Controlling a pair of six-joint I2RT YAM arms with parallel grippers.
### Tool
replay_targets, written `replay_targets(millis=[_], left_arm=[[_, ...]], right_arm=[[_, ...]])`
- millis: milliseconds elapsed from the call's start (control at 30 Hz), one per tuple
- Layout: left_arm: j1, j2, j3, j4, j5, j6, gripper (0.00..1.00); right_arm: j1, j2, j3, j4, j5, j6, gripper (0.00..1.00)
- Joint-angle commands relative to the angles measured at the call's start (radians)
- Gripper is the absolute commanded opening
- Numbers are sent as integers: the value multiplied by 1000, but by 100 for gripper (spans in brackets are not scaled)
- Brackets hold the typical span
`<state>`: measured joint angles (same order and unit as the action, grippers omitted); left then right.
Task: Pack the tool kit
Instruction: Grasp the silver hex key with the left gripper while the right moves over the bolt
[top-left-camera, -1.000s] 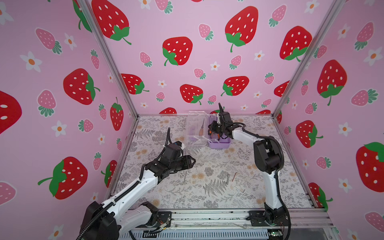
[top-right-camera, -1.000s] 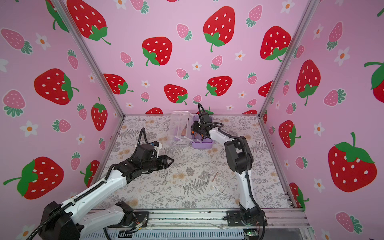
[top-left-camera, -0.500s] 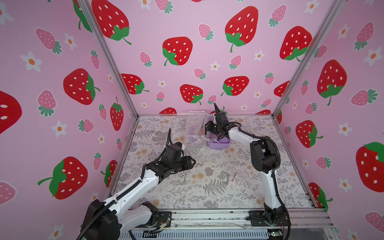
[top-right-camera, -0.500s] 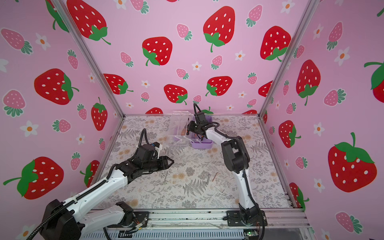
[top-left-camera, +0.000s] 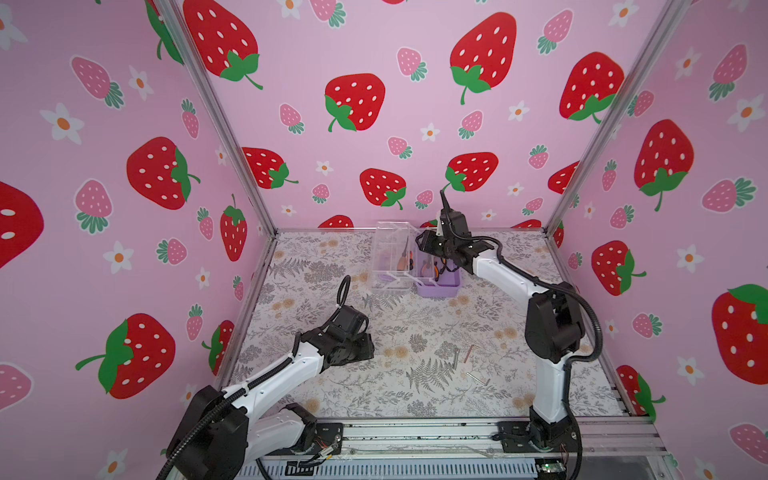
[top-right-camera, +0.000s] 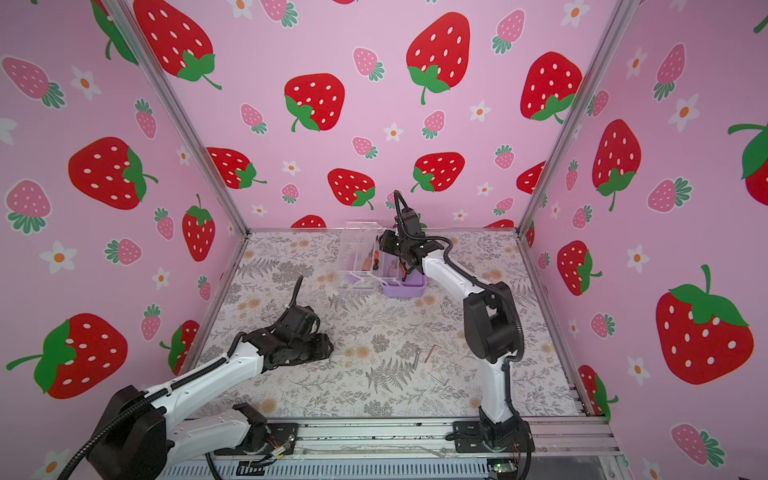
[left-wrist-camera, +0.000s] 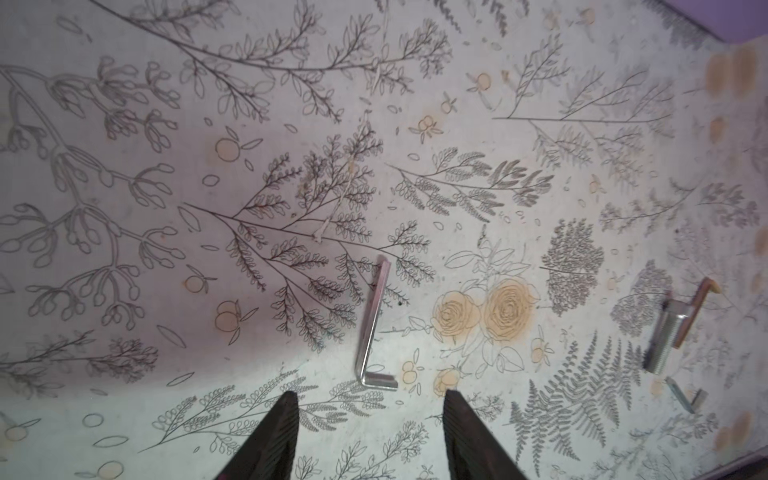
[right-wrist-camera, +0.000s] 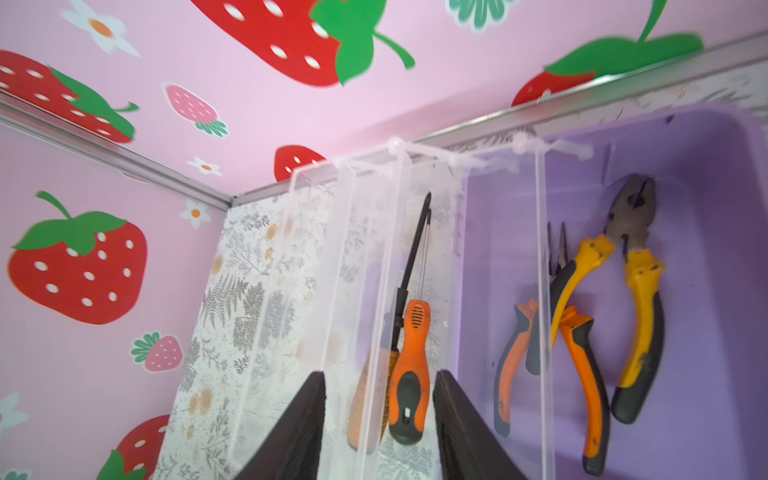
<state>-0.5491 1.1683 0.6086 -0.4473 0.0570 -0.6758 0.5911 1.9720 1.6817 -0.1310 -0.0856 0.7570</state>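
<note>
Now left end effector (left-wrist-camera: 370, 394), right end effector (right-wrist-camera: 379, 374) parted, empty (screwdriver (right-wrist-camera: 410, 353) tip rearward).

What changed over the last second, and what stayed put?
The right gripper opened its fingers and drew up slightly from the lilac box, apparently letting go of the orange-handled screwdriver in the clear lid. The left gripper dipped slightly, staying open. Box, pliers and hex keys unmoved.

Pliers (right-wrist-camera: 640, 282) in box (top-left-camera: 440, 289); screwdrivers (right-wrist-camera: 409, 357) in lid (top-left-camera: 386, 241), L of box
</note>
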Motion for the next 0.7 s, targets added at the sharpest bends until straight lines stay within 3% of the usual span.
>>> replay_targets(millis=[0, 200, 433, 667], left_arm=[[-17, 35, 6, -11, -56, 19, 55], [-54, 136, 56, -23, -96, 45, 47], [-79, 209, 86, -14, -108, 56, 45], [-100, 282, 130, -27, -119, 73, 31]], right_arm=[[3, -76, -54, 4, 44, -35, 46], [3, -207, -185, 35, 66, -56, 46], [14, -405, -428, 37, 120, -101, 45], [19, -599, -656, -30, 229, -135, 46]])
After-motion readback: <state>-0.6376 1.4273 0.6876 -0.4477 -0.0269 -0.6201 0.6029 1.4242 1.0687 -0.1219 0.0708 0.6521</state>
